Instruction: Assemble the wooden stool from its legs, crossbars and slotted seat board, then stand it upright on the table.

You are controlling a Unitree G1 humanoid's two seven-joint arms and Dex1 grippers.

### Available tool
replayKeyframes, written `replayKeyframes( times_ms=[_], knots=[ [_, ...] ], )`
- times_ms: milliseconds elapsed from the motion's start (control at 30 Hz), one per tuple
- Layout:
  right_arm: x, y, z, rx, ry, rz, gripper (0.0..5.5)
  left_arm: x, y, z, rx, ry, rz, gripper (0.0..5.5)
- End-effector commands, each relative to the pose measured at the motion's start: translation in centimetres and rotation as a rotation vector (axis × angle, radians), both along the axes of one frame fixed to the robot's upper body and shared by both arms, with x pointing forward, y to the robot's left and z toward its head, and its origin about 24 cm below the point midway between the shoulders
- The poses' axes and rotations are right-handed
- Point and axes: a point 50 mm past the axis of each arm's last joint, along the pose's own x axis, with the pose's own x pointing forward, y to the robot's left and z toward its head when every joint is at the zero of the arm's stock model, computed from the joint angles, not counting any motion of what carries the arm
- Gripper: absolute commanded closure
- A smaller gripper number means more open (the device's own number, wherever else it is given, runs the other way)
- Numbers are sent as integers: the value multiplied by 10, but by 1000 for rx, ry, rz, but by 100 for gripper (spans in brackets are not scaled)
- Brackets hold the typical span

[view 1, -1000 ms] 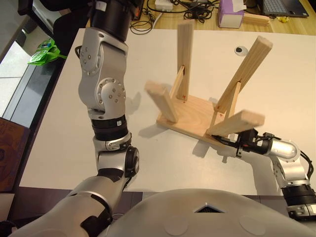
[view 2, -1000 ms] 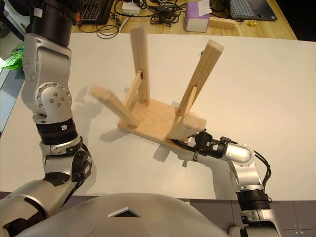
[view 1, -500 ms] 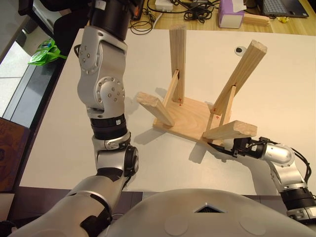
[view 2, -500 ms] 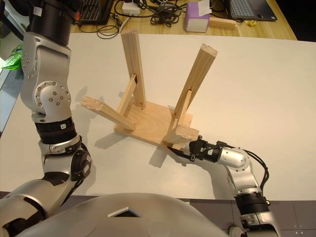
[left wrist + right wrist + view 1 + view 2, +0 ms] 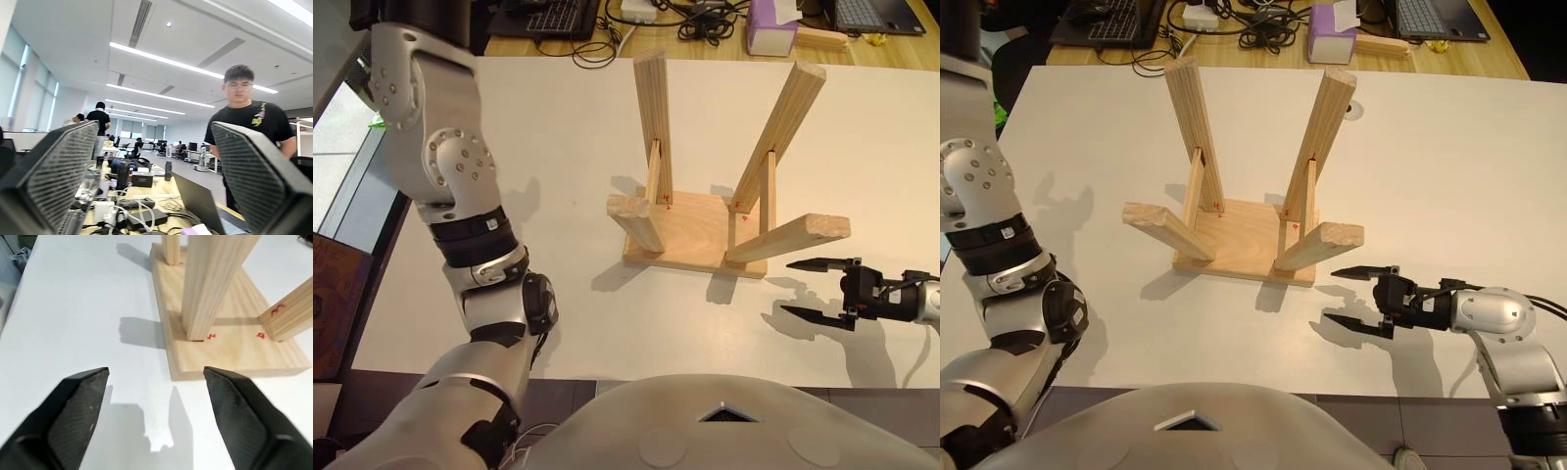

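Bright, even light from ceiling strip lamps [image 5: 161, 58] washes the white table [image 5: 558, 117]. The wooden stool [image 5: 700, 230] throws soft-edged shadows to its near left, and the right gripper [image 5: 787, 287] lays a pale one on the tabletop beneath it. Close to the lens, the left gripper [image 5: 155, 125] shows its fingers [image 5: 54, 171] out of focus.

Pale unfinished wooden stool [image 5: 705, 220] on a matt white table [image 5: 558, 196].

eyes: down over table [image 5: 558, 117] | right wrist: near stool [image 5: 230, 345] | left wrist: roomward
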Motion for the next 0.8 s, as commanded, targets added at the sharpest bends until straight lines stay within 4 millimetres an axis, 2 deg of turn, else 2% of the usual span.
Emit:
replayKeyframes(
  times_ms=[33, 100, 167, 200, 267, 333, 367, 467, 533, 633, 767, 800],
  knots=[
    [-9, -21, 0, -156, 34, -31, 191, -8, 50, -6, 145, 27, 241, 119],
    [-13, -34, 2, -198, 6, -114, 191, -13, 93, -24, 254, 127, 444, 119],
    [-14, -43, 3, -194, -54, -228, 210, -24, 132, -59, 389, 308, 577, 119],
    [-16, -46, 1, -197, -68, -272, 226, -31, 144, -84, 457, 435, 577, 141],
    [-18, -46, -6, -190, -83, -327, 259, -50, 151, -140, 548, 693, 465, 167],
    [-14, -41, -18, -178, -115, -365, 302, -68, 136, -190, 607, 906, 263, 204],
    [-9, -39, -25, -176, -139, -387, 321, -75, 121, -207, 628, 968, 153, 221],
    [9, -33, -42, -165, -235, -480, 389, -74, 70, -233, 671, 1004, -93, 283],
    [23, -29, -49, -144, -293, -548, 419, -76, 47, -242, 699, 1005, -189, 307],
    [33, -17, -59, -94, -295, -568, 482, -90, 30, -244, 743, 1023, -315, 364],
    [31, 5, -67, -58, -251, -472, 550, -104, 32, -238, 874, 1069, -419, 430],
    [32, 8, -65, -47, -250, -454, 550, -104, 35, -237, 898, 1076, -412, 446]
  ],
)
